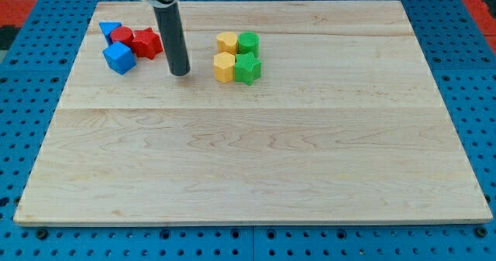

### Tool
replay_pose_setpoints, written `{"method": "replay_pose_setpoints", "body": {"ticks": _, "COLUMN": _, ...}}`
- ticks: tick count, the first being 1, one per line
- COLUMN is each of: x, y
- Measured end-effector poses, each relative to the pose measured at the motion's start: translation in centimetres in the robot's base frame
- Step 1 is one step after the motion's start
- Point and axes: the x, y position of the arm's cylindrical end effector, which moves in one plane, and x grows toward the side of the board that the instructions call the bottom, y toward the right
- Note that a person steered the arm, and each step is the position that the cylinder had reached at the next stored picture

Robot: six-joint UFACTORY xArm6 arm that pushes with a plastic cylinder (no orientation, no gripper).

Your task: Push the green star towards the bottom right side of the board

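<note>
While left of green star point(248, 70), my tip point(180, 73) moves.

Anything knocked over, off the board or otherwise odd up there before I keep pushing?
Nothing stands out. All blocks lie flat on the board: a blue and red cluster at the view's upper left, two yellow blocks beside the green star and another green block. My tip moves between the clusters, touching neither.

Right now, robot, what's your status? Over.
My tip down between the clusters, touching nothing. Green star-shaped block unmoved at the view's top, beside yellow block. Wooden board toward bottom right open.
</note>
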Motion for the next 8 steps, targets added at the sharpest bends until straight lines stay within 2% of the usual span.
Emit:
{"method": "replay_pose_setpoints", "body": {"ticks": 1, "x": 0.0, "y": 4.4}}
{"method": "replay_pose_setpoints", "body": {"ticks": 2, "x": 1.5, "y": 5.1}}
{"method": "replay_pose_setpoints", "body": {"ticks": 3, "x": -0.6, "y": 4.0}}
{"method": "replay_pose_setpoints", "body": {"ticks": 4, "x": -4.6, "y": 2.3}}
{"method": "replay_pose_setpoints", "body": {"ticks": 5, "x": -5.2, "y": 4.5}}
{"method": "replay_pose_setpoints", "body": {"ticks": 6, "x": -3.9, "y": 11.1}}
{"method": "replay_pose_setpoints", "body": {"ticks": 8, "x": 1.6, "y": 12.9}}
